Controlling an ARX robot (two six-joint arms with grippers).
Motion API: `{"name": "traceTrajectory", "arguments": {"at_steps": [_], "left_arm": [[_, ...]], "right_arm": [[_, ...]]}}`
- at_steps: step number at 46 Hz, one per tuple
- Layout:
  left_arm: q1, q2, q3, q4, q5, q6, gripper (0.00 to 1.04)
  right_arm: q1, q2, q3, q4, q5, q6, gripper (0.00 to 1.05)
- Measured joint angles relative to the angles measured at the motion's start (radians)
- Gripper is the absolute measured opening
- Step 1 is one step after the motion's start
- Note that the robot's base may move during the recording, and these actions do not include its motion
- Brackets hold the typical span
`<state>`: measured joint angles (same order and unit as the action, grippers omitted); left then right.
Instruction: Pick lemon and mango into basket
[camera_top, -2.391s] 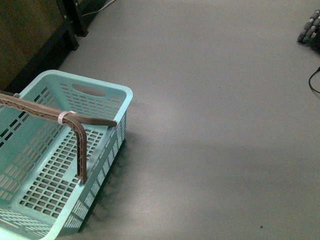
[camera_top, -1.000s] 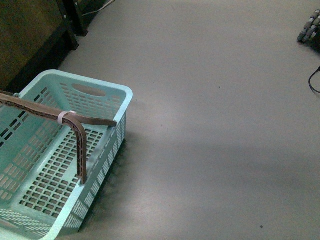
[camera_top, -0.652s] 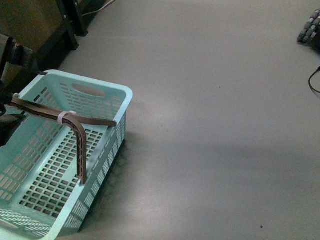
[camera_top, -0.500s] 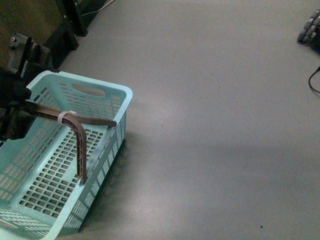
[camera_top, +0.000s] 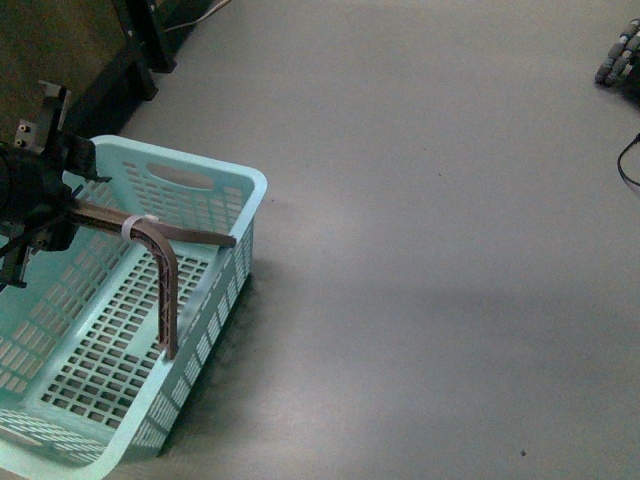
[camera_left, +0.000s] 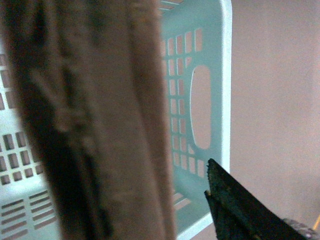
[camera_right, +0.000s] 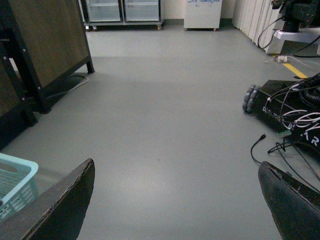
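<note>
The pale aqua basket (camera_top: 230, 190) stands on the grey floor at the lower left of the front view, empty inside. Its brown ribbed handle (camera_top: 165, 275) with a white tie arches over it. My left gripper (camera_top: 62, 205) is shut on the handle near its left end, above the basket's far left corner. In the left wrist view the handle (camera_left: 100, 125) fills the left half, with the basket wall (camera_left: 200, 100) behind it. My right gripper (camera_right: 175, 200) is open and empty over bare floor; a basket corner (camera_right: 17, 182) shows beside it. The lemon and the mango are out of view.
A dark wooden panel on black legs (camera_top: 60, 70) stands behind the basket. A wheeled robot base with cables (camera_right: 287, 107) sits to the right on the floor; its wheels (camera_top: 620, 55) show at the front view's top right. Refrigerators (camera_right: 122, 10) line the far wall.
My left arm has come into the front view from the left and closed on the handle. The basket has shifted slightly and the handle has lifted a little.
</note>
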<state>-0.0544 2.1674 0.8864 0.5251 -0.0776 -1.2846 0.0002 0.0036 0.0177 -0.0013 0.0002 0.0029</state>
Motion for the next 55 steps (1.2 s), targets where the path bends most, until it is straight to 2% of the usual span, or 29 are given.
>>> {"name": "traceTrajectory", "arguments": {"at_steps": [1, 3, 16, 24, 34, 41, 55], "left_arm": [[0.002, -0.003, -0.006, 0.006, 0.007, -0.027, 0.31], [0.003, -0.012, -0.016, 0.01, 0.016, -0.037, 0.29], [-0.004, -0.179, -0.155, -0.021, 0.05, -0.062, 0.29], [-0.018, -0.443, -0.253, -0.086, 0.058, -0.09, 0.28], [-0.018, -0.833, -0.277, -0.324, 0.047, -0.129, 0.28], [-0.013, -1.04, -0.223, -0.474, 0.051, -0.169, 0.28], [-0.017, -1.203, -0.06, -0.706, 0.024, -0.217, 0.28]], "right_arm": [[0.0, 0.0, 0.0, 0.0, 0.0, 0.0, 0.96], [0.0, 0.0, 0.0, 0.0, 0.0, 0.0, 0.96], [0.0, 0.0, 0.0, 0.0, 0.0, 0.0, 0.96], [0.0, 0.0, 0.0, 0.0, 0.0, 0.0, 0.96], [0.0, 0.0, 0.0, 0.0, 0.0, 0.0, 0.96], [0.0, 0.0, 0.0, 0.0, 0.0, 0.0, 0.96], [0.0, 0.0, 0.0, 0.0, 0.0, 0.0, 0.96]]}}
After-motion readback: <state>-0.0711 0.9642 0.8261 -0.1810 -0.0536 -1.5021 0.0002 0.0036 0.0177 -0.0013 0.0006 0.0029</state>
